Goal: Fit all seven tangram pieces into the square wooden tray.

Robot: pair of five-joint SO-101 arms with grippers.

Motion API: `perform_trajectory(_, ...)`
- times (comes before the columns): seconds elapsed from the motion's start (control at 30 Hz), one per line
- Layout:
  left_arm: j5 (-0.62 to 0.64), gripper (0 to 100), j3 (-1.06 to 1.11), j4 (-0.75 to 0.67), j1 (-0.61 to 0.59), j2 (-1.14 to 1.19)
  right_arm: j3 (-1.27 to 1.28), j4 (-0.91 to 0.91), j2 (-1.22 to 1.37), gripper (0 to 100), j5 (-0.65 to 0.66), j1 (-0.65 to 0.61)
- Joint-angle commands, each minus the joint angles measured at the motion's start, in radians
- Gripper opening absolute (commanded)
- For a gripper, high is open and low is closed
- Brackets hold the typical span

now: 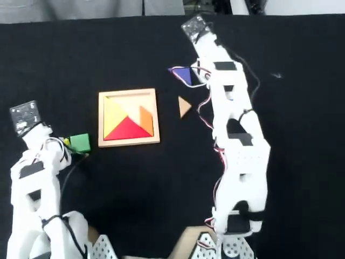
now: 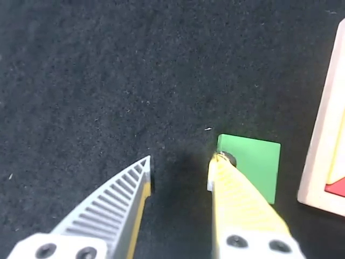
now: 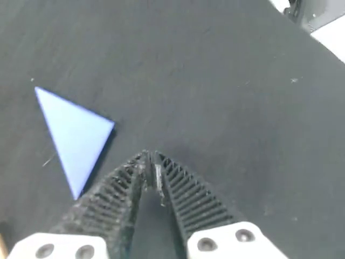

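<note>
The square wooden tray [image 1: 128,92] lies left of the table's middle, holding a yellow, a red and an orange piece. A green square [image 1: 80,142] lies just left of the tray; in the left wrist view the green square [image 2: 252,164] sits beside the tray's edge [image 2: 323,124]. My left gripper [image 2: 180,164] is open, one fingertip touching the square's near edge, the square outside the jaws. A blue triangle [image 1: 184,74] lies at the back; in the right wrist view this blue triangle [image 3: 74,136] is beside my right gripper [image 3: 151,158], which is shut on nothing. A small tan triangle [image 1: 184,106] lies right of the tray.
Black cloth covers the table. The right arm [image 1: 237,140] stretches from the front edge toward the back centre. The left arm's body [image 1: 35,183] stands at the front left corner.
</note>
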Motion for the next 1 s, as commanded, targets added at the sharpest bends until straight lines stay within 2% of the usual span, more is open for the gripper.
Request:
perform_trajectory(0.0,0.0,18,-0.165,0.018,0.15,-0.014,-0.085,0.087,-0.039,1.1,0.011,0.052)
perform_trajectory(0.2,0.028,18,-0.618,0.247,0.446,0.135,-0.094,0.345,-0.189,1.1,0.006,0.101)
perform_trajectory(0.3,0.063,18,-0.9,0.351,0.527,0.361,-0.077,0.46,-0.274,1.1,0.006,0.126)
perform_trajectory(0.43,0.098,18,-1.302,0.439,0.593,0.74,0.002,0.516,-0.366,1.1,0.005,0.149)
perform_trajectory(0.57,0.092,18,-1.704,0.443,0.648,1.114,0.134,0.512,-0.443,1.1,0.005,0.163)
perform_trajectory(0.7,0.091,18,-2.103,0.439,0.625,1.421,0.277,0.465,-0.499,1.1,0.005,0.17)
perform_trajectory(0.97,0.091,18,-2.836,0.439,0.63,1.959,0.552,0.147,-0.553,1.1,0.003,0.172)
